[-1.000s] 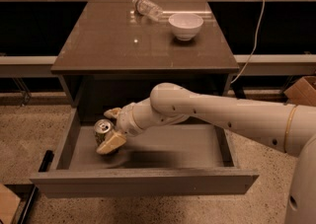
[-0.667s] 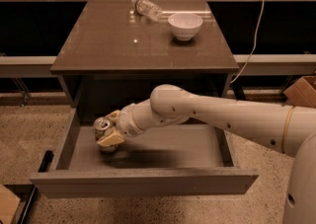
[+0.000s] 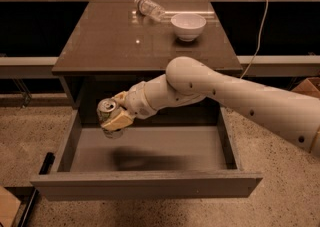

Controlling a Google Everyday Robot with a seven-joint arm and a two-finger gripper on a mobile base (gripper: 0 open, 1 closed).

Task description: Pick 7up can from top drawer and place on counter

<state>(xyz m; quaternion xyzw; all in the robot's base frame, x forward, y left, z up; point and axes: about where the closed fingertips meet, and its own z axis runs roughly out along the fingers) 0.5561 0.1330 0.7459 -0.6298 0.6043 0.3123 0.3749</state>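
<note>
The gripper point(image 3: 116, 117) is clenched on the can point(image 3: 105, 110), which has risen off the drawer point(image 3: 145, 191) floor and now hangs above it, just below the front-left corner of the counter point(image 3: 125, 46). Extraction appears complete; placement remains. Next requirement: raise above the front edge.

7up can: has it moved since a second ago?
Yes. The 7up can, held in the gripper, has risen off the top drawer floor toward the counter edge, near the drawer's left side.
</note>
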